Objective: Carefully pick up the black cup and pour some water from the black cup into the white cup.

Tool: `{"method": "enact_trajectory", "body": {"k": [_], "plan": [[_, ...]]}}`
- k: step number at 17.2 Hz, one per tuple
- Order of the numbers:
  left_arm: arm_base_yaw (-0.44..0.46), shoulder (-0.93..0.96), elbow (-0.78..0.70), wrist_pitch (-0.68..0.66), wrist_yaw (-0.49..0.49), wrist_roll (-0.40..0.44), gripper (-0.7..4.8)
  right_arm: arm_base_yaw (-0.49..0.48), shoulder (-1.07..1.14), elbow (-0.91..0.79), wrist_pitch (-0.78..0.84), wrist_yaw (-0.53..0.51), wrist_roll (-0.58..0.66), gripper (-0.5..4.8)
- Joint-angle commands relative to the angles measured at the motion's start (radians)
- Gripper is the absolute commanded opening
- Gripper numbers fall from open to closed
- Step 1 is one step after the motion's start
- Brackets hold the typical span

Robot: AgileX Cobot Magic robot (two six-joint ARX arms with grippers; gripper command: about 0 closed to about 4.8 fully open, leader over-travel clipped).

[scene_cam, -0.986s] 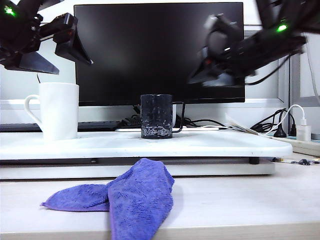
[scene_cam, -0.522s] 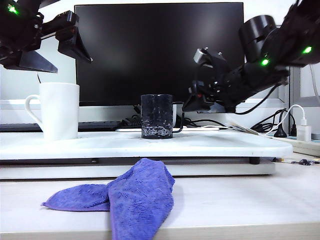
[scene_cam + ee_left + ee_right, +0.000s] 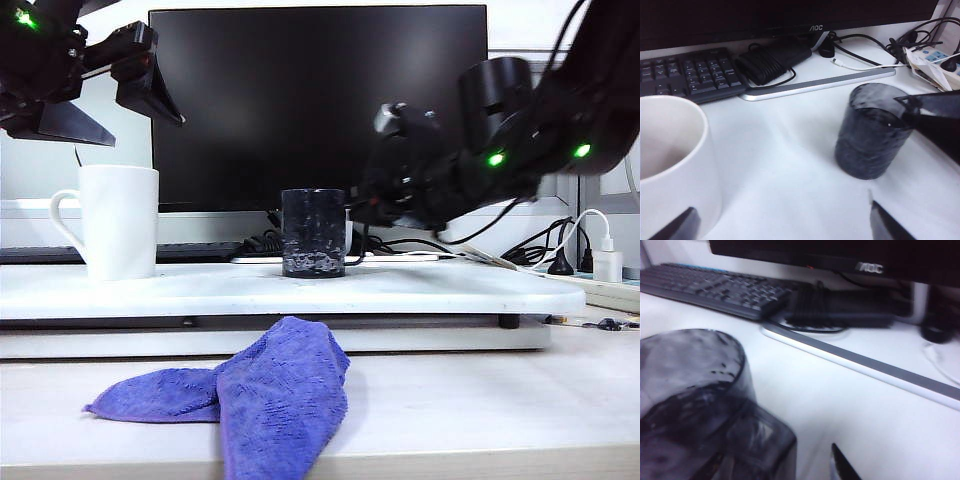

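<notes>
The black cup [image 3: 313, 232] stands mid-board, dark water showing through its dimpled wall, also in the left wrist view [image 3: 867, 135] and large and close in the right wrist view [image 3: 700, 405]. The white cup [image 3: 117, 222] stands at the left, upright, handle pointing left; its rim shows in the left wrist view [image 3: 670, 150]. My right gripper [image 3: 362, 205] is low, just right of the black cup by its handle, jaws open; only one fingertip [image 3: 842, 467] shows clearly. My left gripper [image 3: 150, 135] hangs open and empty above the white cup, its fingertips [image 3: 884, 227] wide apart.
A black monitor [image 3: 320, 100] stands behind the cups, with a keyboard [image 3: 685, 75] and cable bundle [image 3: 772, 60] at its foot. A purple cloth [image 3: 260, 395] lies on the desk before the raised white board [image 3: 420, 290]. A power strip and plugs [image 3: 590, 262] are at the right.
My right arm has come down and leftward from high on the right to beside the black cup. The left arm and both cups have stayed put.
</notes>
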Motion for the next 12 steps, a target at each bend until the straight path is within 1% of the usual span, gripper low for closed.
{"method": "enact_trajectory", "body": {"k": [1, 2, 4, 5, 6, 7, 10, 12], "plan": [[0.000, -0.002, 0.010, 0.005, -0.003, -0.002, 4.79, 0.021, 0.017, 0.021, 0.036, 0.026, 0.023, 2.52], [0.000, -0.002, 0.010, 0.005, -0.003, -0.002, 4.79, 0.023, 0.022, 0.021, 0.048, 0.035, 0.022, 2.52], [0.000, -0.002, 0.010, -0.004, -0.004, -0.002, 4.79, 0.032, 0.028, 0.021, 0.049, 0.098, 0.022, 2.51], [0.000, -0.002, 0.010, -0.016, -0.004, -0.002, 4.79, 0.032, 0.030, 0.021, 0.049, 0.099, 0.022, 2.20], [0.000, -0.002, 0.010, -0.029, -0.004, -0.002, 4.79, 0.032, 0.032, 0.021, 0.049, 0.098, 0.022, 1.52], [0.000, -0.002, 0.010, -0.045, -0.012, -0.002, 4.79, 0.032, 0.032, 0.021, 0.049, 0.099, 0.022, 1.04], [0.000, -0.002, 0.010, -0.063, -0.014, -0.002, 4.79, 0.032, 0.033, 0.021, 0.049, 0.100, 0.022, 1.03], [0.000, -0.002, 0.010, -0.063, -0.014, -0.002, 4.79, 0.032, 0.033, 0.021, 0.049, 0.118, 0.022, 1.01]]}}
